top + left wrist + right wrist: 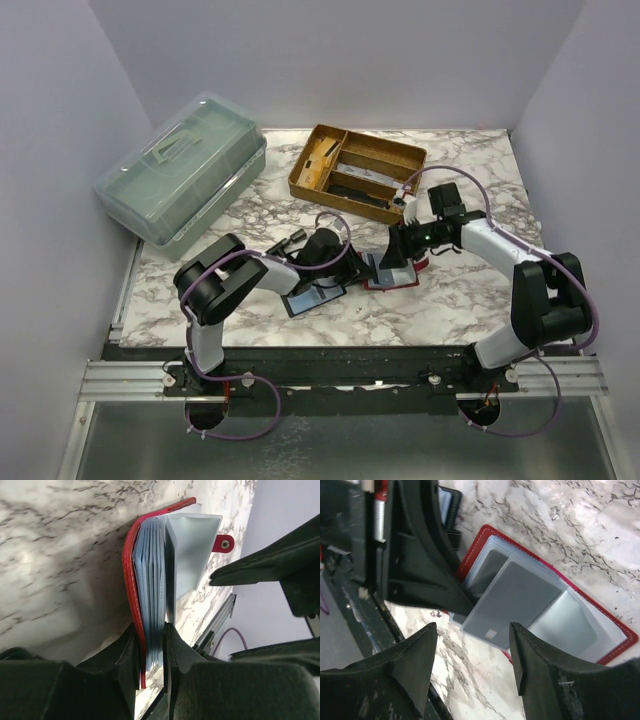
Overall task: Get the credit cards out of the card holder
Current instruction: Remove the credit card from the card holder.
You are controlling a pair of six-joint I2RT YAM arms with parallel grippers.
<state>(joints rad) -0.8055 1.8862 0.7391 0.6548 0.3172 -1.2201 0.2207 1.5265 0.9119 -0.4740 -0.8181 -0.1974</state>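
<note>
Overhead, both arms bend inward and meet at the middle of the marble surface point(440, 300). The left arm point(235, 280) reaches forward and to its right. The right arm point(490, 240) folds at the elbow and points to its left, so the two grippers face each other over a red holder point(395, 278).

The left gripper point(152, 630) is nearly closed and pinches one end of the holder, red cover and plastic sleeves point(150, 580) together, between its fingers. The holder is propped open on the surface, its clear sleeves fanned like pages. A red snap tab point(223, 543) sticks out from the far cover.

The right gripper point(472, 627) hangs just above the holder's open side, jaws spread wide and gripping nothing. A grey card point(520, 597) with a small chip sticks partway out of a sleeve, its free end pointing into the gap between those jaws. Whether either finger touches it cannot be told. A second grey card shows inside a sleeve behind it.

A dark wallet point(318, 297) lies flat just beside the holder, under the left arm.
</note>
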